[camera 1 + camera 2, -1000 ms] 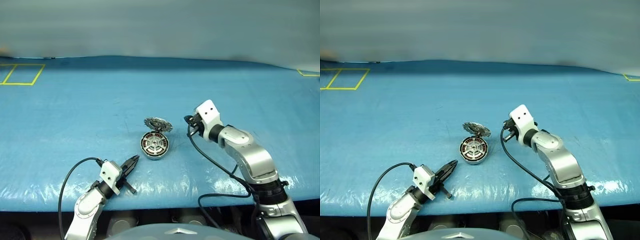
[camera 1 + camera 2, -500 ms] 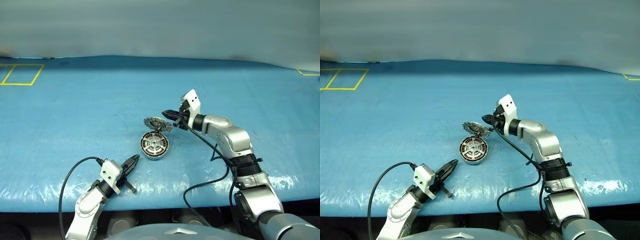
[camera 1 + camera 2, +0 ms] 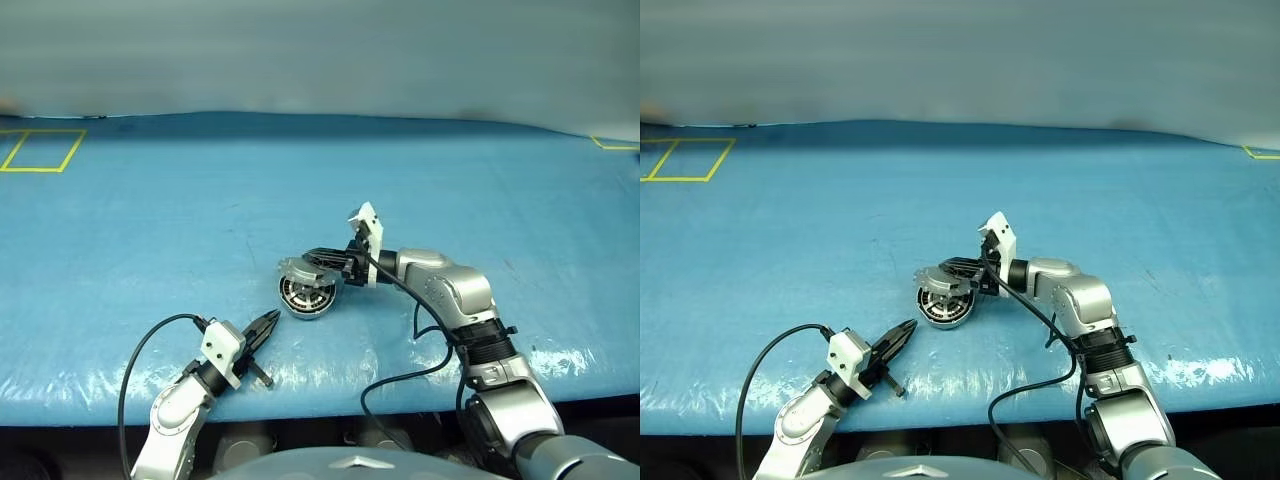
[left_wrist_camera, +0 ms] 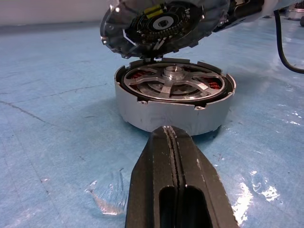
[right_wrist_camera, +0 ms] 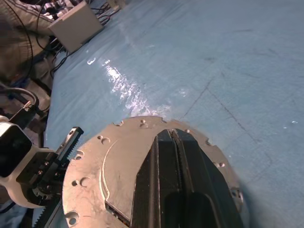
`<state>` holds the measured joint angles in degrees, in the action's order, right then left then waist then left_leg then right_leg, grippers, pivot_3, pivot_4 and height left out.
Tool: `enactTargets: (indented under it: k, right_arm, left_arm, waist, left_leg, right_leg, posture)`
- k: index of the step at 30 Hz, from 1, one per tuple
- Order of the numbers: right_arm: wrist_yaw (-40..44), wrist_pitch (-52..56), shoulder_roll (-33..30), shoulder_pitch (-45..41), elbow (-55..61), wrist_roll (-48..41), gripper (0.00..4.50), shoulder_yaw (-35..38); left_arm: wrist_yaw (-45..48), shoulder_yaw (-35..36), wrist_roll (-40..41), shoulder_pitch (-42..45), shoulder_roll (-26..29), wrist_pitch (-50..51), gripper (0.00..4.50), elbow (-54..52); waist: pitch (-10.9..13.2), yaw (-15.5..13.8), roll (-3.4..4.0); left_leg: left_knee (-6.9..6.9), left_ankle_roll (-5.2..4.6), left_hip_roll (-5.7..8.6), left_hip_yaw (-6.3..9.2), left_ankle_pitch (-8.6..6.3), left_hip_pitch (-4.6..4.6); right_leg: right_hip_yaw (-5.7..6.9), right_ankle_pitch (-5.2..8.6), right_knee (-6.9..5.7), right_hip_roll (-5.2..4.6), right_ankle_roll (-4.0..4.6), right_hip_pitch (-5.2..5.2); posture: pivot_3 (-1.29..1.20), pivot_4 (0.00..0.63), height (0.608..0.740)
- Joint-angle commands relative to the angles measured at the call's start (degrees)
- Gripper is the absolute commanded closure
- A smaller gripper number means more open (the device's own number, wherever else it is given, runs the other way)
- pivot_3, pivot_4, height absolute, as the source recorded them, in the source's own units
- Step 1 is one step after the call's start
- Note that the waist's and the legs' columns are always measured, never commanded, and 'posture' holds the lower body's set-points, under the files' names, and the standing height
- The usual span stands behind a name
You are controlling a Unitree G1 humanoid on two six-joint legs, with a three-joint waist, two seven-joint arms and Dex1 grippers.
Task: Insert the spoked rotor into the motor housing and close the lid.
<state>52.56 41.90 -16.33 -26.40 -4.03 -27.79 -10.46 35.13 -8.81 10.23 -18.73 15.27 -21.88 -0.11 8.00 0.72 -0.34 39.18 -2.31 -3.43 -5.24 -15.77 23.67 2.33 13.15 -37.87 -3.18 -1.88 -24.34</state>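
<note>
The right hand (image 3: pixel 318 260), fingers together, lies flat on the plain grey back of the lid (image 3: pixel 298 267), which hangs half-lowered over the motor housing (image 4: pixel 173 102). The spoked rotor (image 4: pixel 172 85) already sits inside the housing, near the front middle of the blue surface (image 3: pixel 150 220). To finish well, the push should probably go straight down near the edge opposite the hinge, slowly, so the housing does not slide and the lid seats evenly on the rim. The left hand (image 3: pixel 266 325), also pressed together and holding nothing, rests close by toward the front edge and could steady the housing if it shifts. Count: one housing, one rotor, one lid, two hands.
</note>
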Motion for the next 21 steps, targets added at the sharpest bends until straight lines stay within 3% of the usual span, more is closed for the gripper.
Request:
enactTargets:
  k: [1,9,19,21]
  right_arm:
    - [0.7,0.7,0.3,1.7,3.0,-0.9,4.47,-1.3]
    - [-2.5,0.2,-0.8,8.0,7.8,2.0,4.47,-4.2]
    - [-18.1,-3.4,-1.8,18.1,32.2,9.0,4.47,-4.7]
    - [-22.4,-2.0,-1.4,19.6,35.5,11.1,4.08,-5.1]
  left_arm:
    - [0.3,-0.2,0.6,-0.2,0.0,0.1,4.5,-0.8]
    - [0.3,0.2,1.0,-0.8,0.2,0.1,4.5,-0.7]
    - [-0.6,1.3,1.1,-2.1,0.0,-1.2,4.5,-0.4]
    - [-0.8,1.2,0.9,-2.4,-0.1,-1.4,4.5,-0.5]
  waist:
    - [0.0,0.0,0.0]
    - [0.0,0.0,0.01]
    - [-0.1,0.0,0.02]
    - [-0.1,0.0,0.02]
  left_leg:
    - [0.0,0.0,0.0,0.0,0.0,0.0]
    - [0.01,0.0,0.0,0.01,0.0,-0.04]
    - [0.01,0.01,0.0,0.01,0.0,0.01]
    - [0.0,0.01,-0.01,0.01,0.0,0.0]
  right_leg:
    - [0.0,0.0,0.0,0.0,0.0,0.0]
    - [0.01,0.01,0.0,-0.02,0.02,0.03]
    - [0.01,0.05,0.01,-0.05,0.06,-0.04]
    - [0.02,0.19,0.0,-0.05,0.27,-0.05]
  posture:
    - [0.0,0.15,0.74]
    - [0.0,0.15,0.74]
    - [0.0,0.15,0.74]
    - [0.0,0.15,0.74]
